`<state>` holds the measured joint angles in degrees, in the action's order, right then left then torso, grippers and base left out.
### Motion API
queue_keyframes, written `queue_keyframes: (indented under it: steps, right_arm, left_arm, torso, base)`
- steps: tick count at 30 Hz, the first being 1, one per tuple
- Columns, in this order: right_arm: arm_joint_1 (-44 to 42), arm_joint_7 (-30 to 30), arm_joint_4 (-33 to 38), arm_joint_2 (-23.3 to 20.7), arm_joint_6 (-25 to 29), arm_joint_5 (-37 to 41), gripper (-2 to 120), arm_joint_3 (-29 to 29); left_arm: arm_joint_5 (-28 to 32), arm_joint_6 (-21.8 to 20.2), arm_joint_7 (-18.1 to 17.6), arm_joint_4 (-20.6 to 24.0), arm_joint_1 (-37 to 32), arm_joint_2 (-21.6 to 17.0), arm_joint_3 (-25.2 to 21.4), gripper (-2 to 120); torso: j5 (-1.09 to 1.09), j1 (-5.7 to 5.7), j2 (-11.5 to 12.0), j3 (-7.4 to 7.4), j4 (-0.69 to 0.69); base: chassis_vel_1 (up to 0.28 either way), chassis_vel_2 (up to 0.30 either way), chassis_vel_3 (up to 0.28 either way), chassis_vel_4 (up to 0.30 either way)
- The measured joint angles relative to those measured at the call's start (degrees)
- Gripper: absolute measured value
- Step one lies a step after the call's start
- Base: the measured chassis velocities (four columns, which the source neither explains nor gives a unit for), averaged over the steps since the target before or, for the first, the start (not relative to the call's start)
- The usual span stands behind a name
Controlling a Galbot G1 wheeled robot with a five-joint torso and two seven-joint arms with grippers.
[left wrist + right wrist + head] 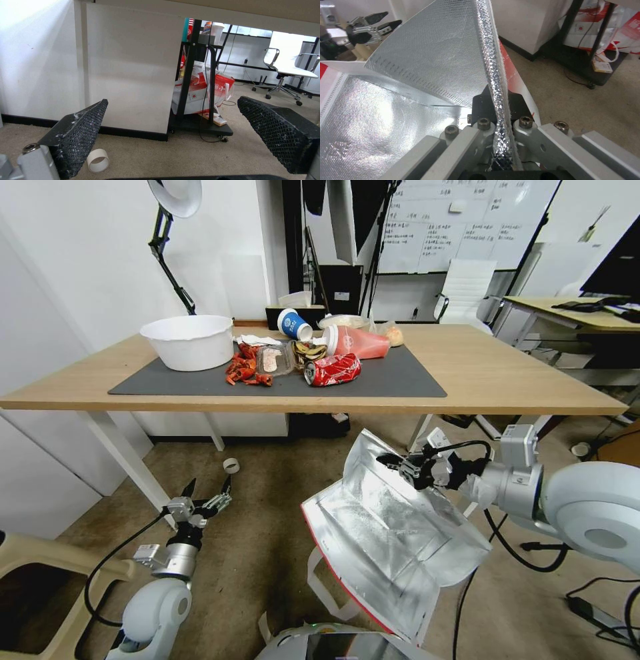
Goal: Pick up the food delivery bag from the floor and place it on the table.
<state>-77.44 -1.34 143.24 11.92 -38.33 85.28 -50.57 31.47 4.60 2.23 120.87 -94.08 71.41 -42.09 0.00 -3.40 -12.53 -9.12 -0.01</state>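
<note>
right pincer (402,463) clamped on food delivery bag (380,540) rim, lifted

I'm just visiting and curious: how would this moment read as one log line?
right gripper: shut on foil edge of food delivery bag, below table | left gripper: open, empty, low by floor | bag not yet on table

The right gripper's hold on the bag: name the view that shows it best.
Right wrist view: the right gripper is shut on the food delivery bag's foil rim. Head view shows the grip smaller, from afar. Left wrist view shows the open left gripper and floor.
</note>
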Motion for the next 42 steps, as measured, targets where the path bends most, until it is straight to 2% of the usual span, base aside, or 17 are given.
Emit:
queue_keyframes:
  steps: [6,22,25,42]
  right_arm:
    - [0.27,2.77,0.0,-0.91,1.05,0.0,0,-0.04]
    - [0.73,5.22,0.01,-1.37,2.26,0.02,0,-0.53]
    - [0.65,5.28,0.0,-1.35,2.58,0.13,0,-0.72]
    - [0.4,7.93,-0.01,-1.37,3.54,0.18,0,-0.54]
  left_arm:
    - [0.13,-0.82,-0.03,0.08,0.49,-0.22,0.13,100]
    - [1.11,-1.17,-0.23,-0.08,0.44,-0.22,0.18,100]
    - [1.12,-1.24,-0.23,0.03,0.33,-0.22,0.03,100]
    - [1.06,-1.92,-0.47,0.4,0.21,-0.08,-0.05,100]
  torso:
    - [0.0,-0.5,-1.67,-1.17,0.0]
    - [0.0,-1.31,-4.86,-3.55,0.0]
    - [0.0,-1.61,-5.93,-4.33,0.0]
    - [0.0,-2.88,-9.66,-6.77,0.0]
  base:
    - [0.0,0.0,0.0,0.0]
    - [0.0,0.0,0.0,0.0]
    - [0.0,0.0,0.0,0.0]
    - [0.0,0.0,0.0,0.0]
